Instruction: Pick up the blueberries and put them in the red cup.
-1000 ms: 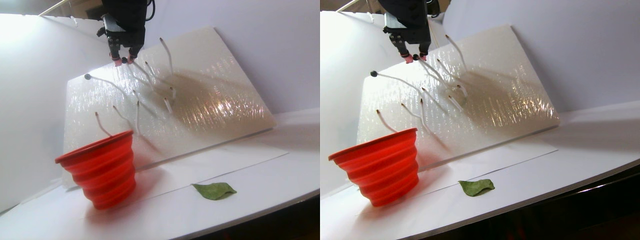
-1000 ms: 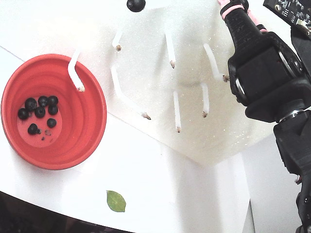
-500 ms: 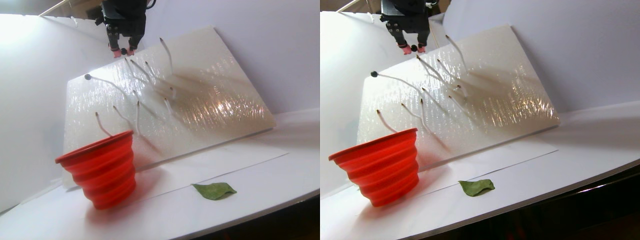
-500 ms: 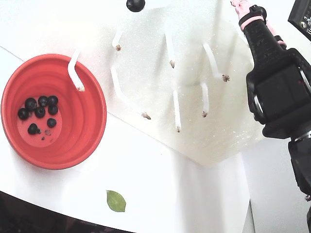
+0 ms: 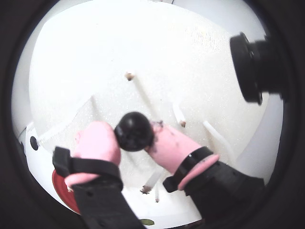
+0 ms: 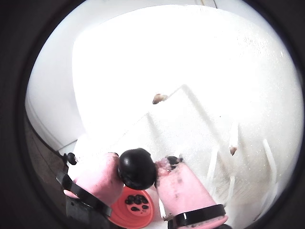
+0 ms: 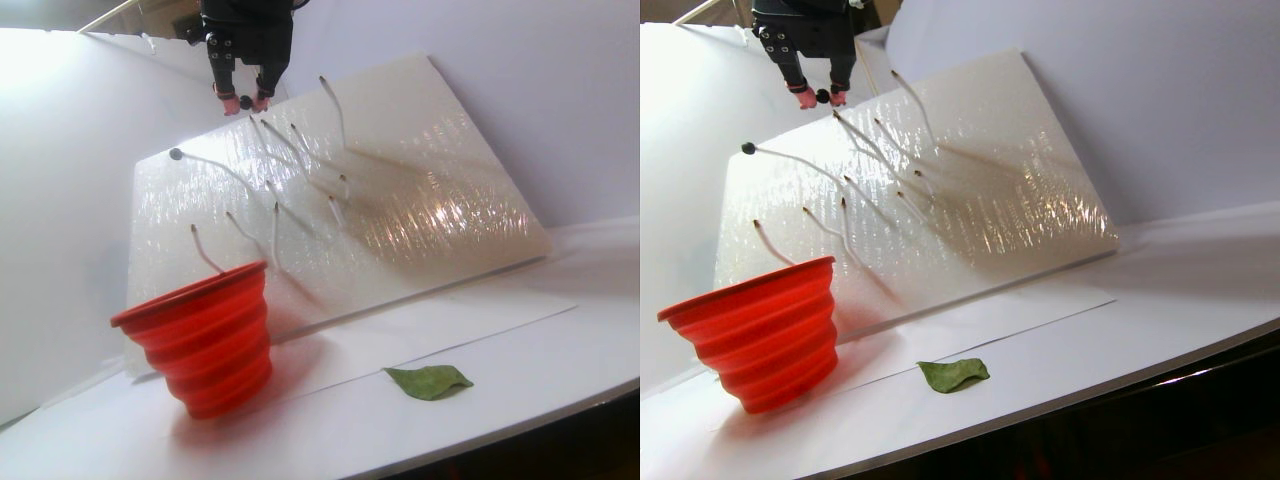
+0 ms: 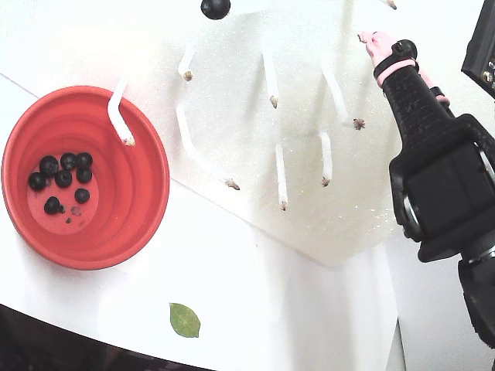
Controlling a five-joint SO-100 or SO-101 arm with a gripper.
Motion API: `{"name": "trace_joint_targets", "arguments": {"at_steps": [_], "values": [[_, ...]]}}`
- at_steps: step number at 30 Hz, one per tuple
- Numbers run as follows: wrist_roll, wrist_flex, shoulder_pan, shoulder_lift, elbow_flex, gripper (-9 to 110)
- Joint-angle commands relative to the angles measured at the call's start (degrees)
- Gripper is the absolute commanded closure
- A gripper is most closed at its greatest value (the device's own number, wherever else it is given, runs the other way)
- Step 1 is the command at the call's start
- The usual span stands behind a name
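In a wrist view, the pink-padded black gripper (image 5: pixel 135 138) pinches one round blue-black blueberry (image 5: pixel 134 131) at frame centre; the grip looks shallow, on the berry's flanks, so it could squirt out.

In the other wrist view, the coral-red ringed plastic cup (image 6: pixel 131 208) sits at the bottom edge, directly below the held berry, with several dark berries in it.

In the stereo pair view, the gripper hangs at the upper left, high above the cup (image 7: pixel 201 340) at lower left; a drop from there could bounce out or hit the white stems on the tilted white foam board (image 7: pixel 420 200).

In the fixed view, one berry (image 8: pixel 216 8) remains on a stem at the top edge; a swing could knock it loose.
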Motion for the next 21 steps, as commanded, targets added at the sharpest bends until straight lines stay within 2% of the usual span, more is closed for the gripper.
{"name": "trace_joint_targets", "arguments": {"at_steps": [1,21], "values": [[0.97,1.49,-2.90,7.65,-1.05,90],[2.99,8.17,-6.86,14.15,6.86,90]]}}
